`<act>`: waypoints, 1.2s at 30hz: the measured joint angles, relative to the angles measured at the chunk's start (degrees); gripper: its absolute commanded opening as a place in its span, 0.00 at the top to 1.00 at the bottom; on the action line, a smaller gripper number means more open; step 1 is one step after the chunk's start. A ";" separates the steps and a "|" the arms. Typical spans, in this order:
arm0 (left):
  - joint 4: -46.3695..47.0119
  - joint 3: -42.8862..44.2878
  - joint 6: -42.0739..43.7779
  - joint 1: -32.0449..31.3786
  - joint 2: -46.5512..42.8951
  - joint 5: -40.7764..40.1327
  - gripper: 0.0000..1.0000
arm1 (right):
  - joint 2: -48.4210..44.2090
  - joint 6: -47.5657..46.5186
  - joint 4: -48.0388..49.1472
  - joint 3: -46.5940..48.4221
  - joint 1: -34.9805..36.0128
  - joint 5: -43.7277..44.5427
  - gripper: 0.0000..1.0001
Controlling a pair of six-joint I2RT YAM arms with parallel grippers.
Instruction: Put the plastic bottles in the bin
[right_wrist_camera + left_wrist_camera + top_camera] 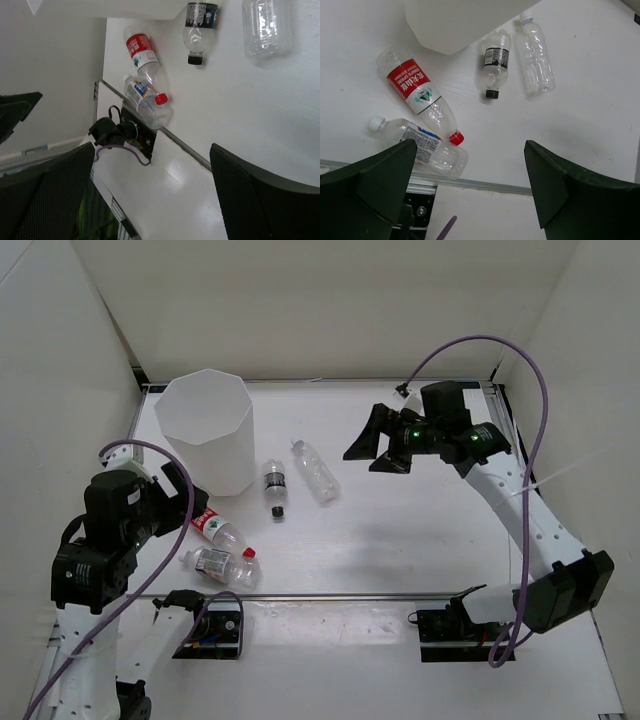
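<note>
The white faceted bin (205,430) stands at the back left; its base shows in the left wrist view (455,20). Four clear bottles lie on the table beside it. A black-capped one (275,485) (494,65) (200,25) and a white-capped one (315,470) (536,55) (265,25) lie right of the bin. A red-labelled, red-capped one (218,528) (420,97) (142,52) and a white-capped labelled one (222,565) (422,147) (145,100) lie in front of it. My left gripper (185,502) (469,165) is open and empty above these two. My right gripper (375,448) (152,150) is open and empty, raised right of the bottles.
A metal rail (330,595) runs along the table's near edge, with black arm mounts (215,630) (455,630) just in front of it. White walls (60,370) close in the left, back and right. A purple cable (535,410) loops over the right arm.
</note>
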 measured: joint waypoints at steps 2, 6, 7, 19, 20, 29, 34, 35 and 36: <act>-0.72 -0.96 -1.73 0.00 -1.33 -0.13 0.00 | 1.57 -1.31 0.74 0.00 1.27 -1.57 0.01; -1.20 -1.97 -4.00 0.00 -6.21 -1.36 0.00 | 6.25 -6.16 3.37 0.00 5.77 -2.23 0.01; -1.25 -1.95 -4.42 0.00 -7.39 -1.86 0.00 | 7.78 -7.37 3.32 0.31 7.17 -1.42 0.01; -4.13 3.69 -5.18 0.00 -3.56 -3.39 0.00 | 35.52 -17.59 2.25 12.94 13.53 14.38 0.01; -4.13 3.87 -5.16 0.00 -3.39 -3.39 0.00 | 36.74 -17.84 2.23 14.91 13.53 16.33 0.01; -4.22 3.89 -6.78 0.00 -5.09 -2.19 0.00 | 43.30 -20.04 2.80 27.80 12.85 24.37 0.01; -4.35 4.39 -7.26 0.00 -5.79 0.22 0.00 | 48.65 -20.13 2.80 28.52 11.58 24.52 0.01; -4.48 4.85 -7.23 0.00 -5.64 0.81 0.00 | 49.86 -19.98 2.73 28.52 11.32 24.52 0.01; -4.59 5.55 -7.19 0.00 -5.42 1.46 0.00 | 51.12 -19.78 2.62 28.52 11.17 24.46 0.01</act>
